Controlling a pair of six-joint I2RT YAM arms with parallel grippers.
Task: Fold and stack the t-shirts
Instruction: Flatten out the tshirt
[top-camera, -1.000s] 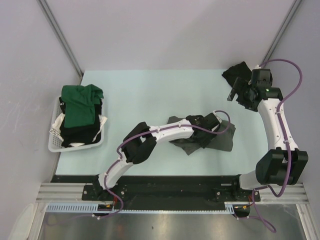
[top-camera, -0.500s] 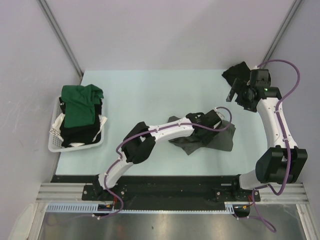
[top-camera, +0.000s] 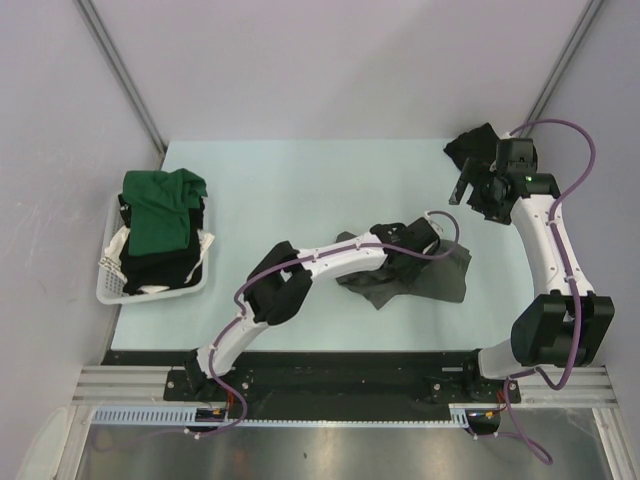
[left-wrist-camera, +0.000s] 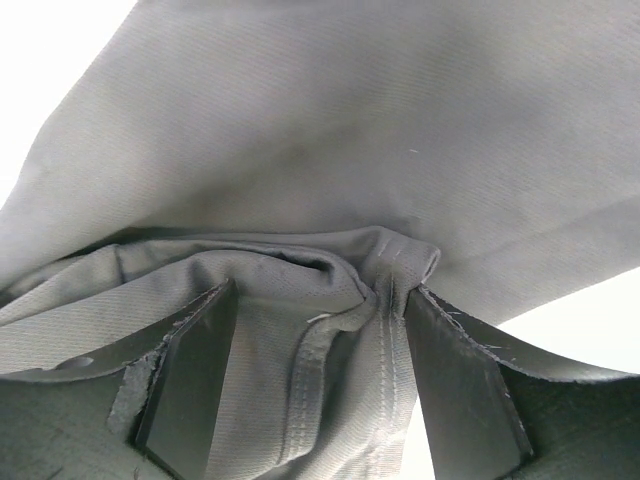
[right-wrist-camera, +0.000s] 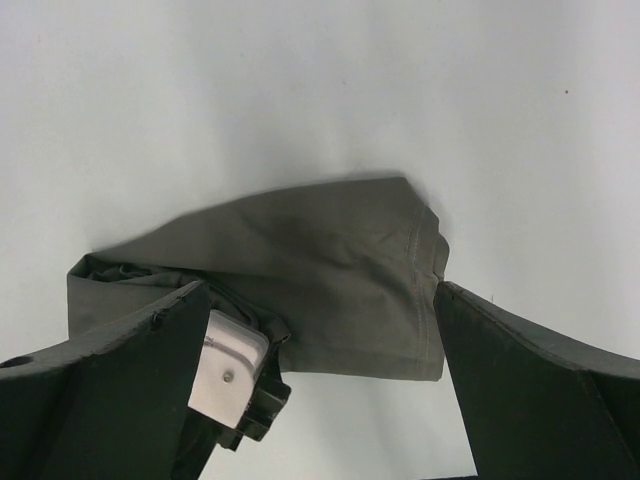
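Left gripper has nudged a little farther from the bases since a second ago, and the right gripper has drifted slightly to its left. Small moves, both of them.

On my left wrist feed the jaws stand spread, pressed down into the charcoal grey t-shirt. A ridge of cloth with a stitched seam rises between the fingers and lies against the inner face of the right-hand one. It's loose, though, nothing is clamped. More grey cloth fills the view beyond the fingertips.

From above, that shirt lies crumpled directly under the left gripper on the pale table, and most of it spreads out on the tool's right.

The right gripper is wide open and holds nothing. It hangs above the table, apart from the grey shirt. Its own camera looks down between its fingers at the shirt's hemmed edge and a white piece of the left arm resting on the cloth. The black t-shirt sits bunched just behind the right gripper, at the far right corner.

Well off to the left gripper's left, the dark green t-shirt is heaped on darker cloth in the white slatted basket.
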